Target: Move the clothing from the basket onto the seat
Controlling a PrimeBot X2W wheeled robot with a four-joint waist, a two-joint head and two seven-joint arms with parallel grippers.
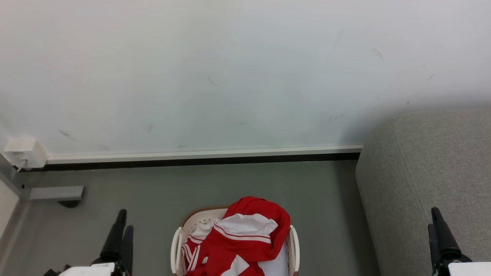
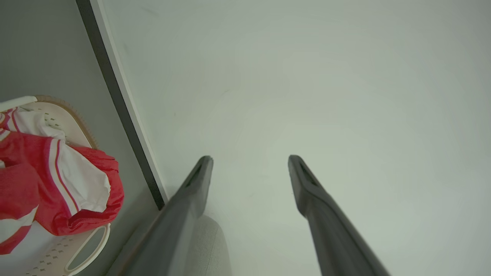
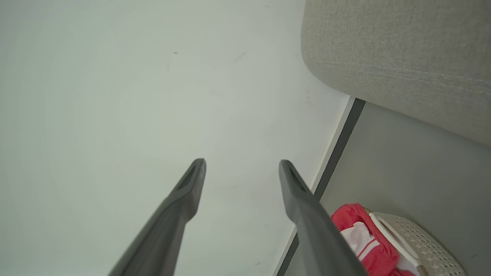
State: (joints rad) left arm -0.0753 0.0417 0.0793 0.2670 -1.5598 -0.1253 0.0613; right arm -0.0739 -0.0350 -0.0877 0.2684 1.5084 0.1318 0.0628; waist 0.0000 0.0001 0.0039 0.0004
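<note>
Overhead, wall box (image 1: 25, 153) (white), clothing (image 1: 241, 237) in basket (image 1: 201, 219)

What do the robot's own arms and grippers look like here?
The left gripper and right gripper each have two long, slim, dark grey fingers tapering to rounded tips, with a recessed slot near each tip. White wrist housings sit behind them.

The left gripper (image 1: 126, 219) has two long fingers (image 2: 184, 214) of matte dark grey, which look almost black in the head view. Each finger is broad at the base and becomes narrow toward a rounded tip, with a shallow long recess on its inner face. The right gripper (image 1: 432, 217) looks the same. Behind each gripper sits a white, box-shaped housing (image 1: 470, 267).
</note>
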